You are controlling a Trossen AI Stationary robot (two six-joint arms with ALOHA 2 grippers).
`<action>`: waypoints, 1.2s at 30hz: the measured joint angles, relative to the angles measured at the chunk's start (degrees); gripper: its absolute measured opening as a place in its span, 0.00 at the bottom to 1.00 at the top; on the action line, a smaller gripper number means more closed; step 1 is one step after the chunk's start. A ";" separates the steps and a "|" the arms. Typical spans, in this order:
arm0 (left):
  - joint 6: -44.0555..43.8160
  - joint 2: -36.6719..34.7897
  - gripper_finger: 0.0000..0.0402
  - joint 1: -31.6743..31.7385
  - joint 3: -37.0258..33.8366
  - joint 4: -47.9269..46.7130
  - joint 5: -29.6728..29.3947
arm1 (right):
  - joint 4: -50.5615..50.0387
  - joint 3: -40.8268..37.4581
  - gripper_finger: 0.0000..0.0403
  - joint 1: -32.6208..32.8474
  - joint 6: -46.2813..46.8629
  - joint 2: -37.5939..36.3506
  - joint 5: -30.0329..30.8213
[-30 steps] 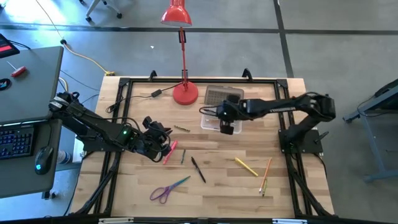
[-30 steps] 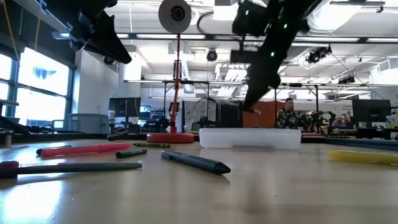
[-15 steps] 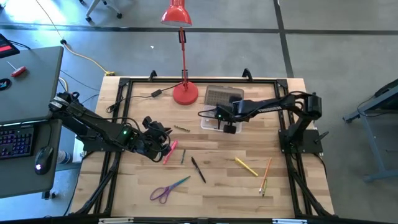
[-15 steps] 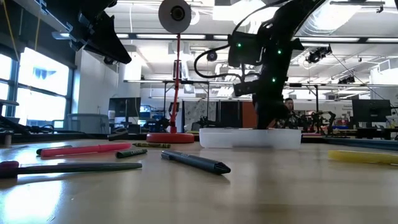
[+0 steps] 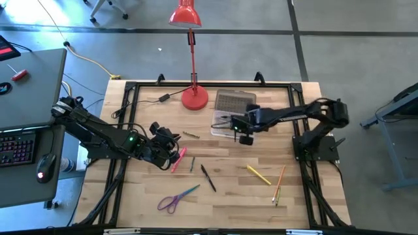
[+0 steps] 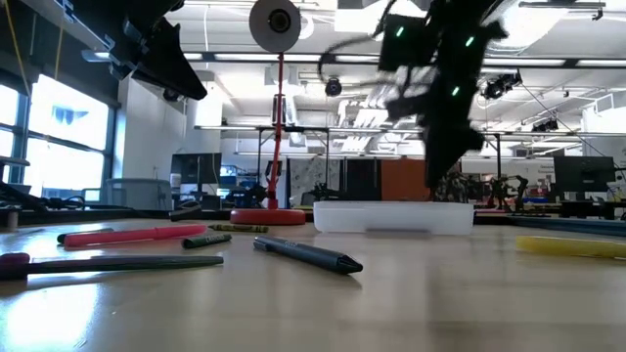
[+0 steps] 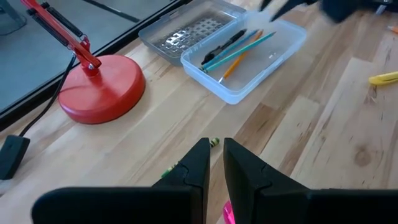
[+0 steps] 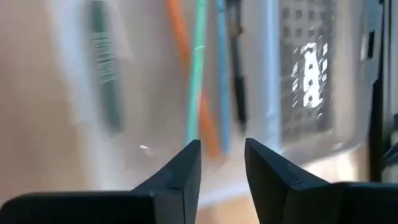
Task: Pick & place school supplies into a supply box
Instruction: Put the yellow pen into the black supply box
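High view: right end effector (image 5: 243, 132) above supply box (image 5: 221, 126), near lamp base (image 5: 194, 98); likely post-drop. Left end effector (image 5: 171, 151) beside pink marker (image 5: 178, 160), not moving.
Left wrist view: box clear, holding teal, orange, black pens.
Right wrist view: fingers apart, empty. Left fingers nearly together, empty.

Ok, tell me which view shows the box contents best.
Left wrist view: the box lies open with its pens sharp. Right wrist view shows them blurred. High view shows the box tiny, partly under the arm; low view only its side.
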 joint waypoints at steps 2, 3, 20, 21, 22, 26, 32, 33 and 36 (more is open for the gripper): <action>-0.05 0.00 0.20 0.00 0.00 -0.01 0.02 | -2.82 0.00 0.26 2.97 5.01 -3.23 -2.22; -0.23 0.00 0.20 0.00 0.00 0.01 0.02 | -3.82 0.00 0.26 4.67 7.59 -4.73 -3.64; -0.65 0.00 0.20 0.02 0.00 0.18 -0.22 | -0.77 -6.00 0.26 42.28 40.92 -10.61 -2.51; -0.65 0.00 0.20 0.02 0.00 0.18 -0.24 | 2.39 -7.87 0.26 43.84 42.43 -10.61 -1.66; -0.65 0.00 0.20 0.02 0.00 0.20 -0.26 | 6.00 -9.75 0.26 45.15 44.14 -10.61 -0.95; -0.65 0.00 0.20 0.01 0.00 0.29 -0.26 | 19.62 -18.37 0.26 48.53 49.71 -10.61 2.84; -0.68 0.00 0.20 0.00 0.00 0.31 -0.28 | 26.97 -27.93 0.26 50.71 54.73 -10.61 9.79; -0.94 0.00 0.20 0.00 0.00 0.36 -0.24 | 28.05 -29.09 0.26 50.71 55.96 -10.61 9.91; -2.24 0.00 0.20 0.01 0.00 0.35 -0.17 | 33.46 -32.04 0.26 50.44 57.77 -10.61 9.41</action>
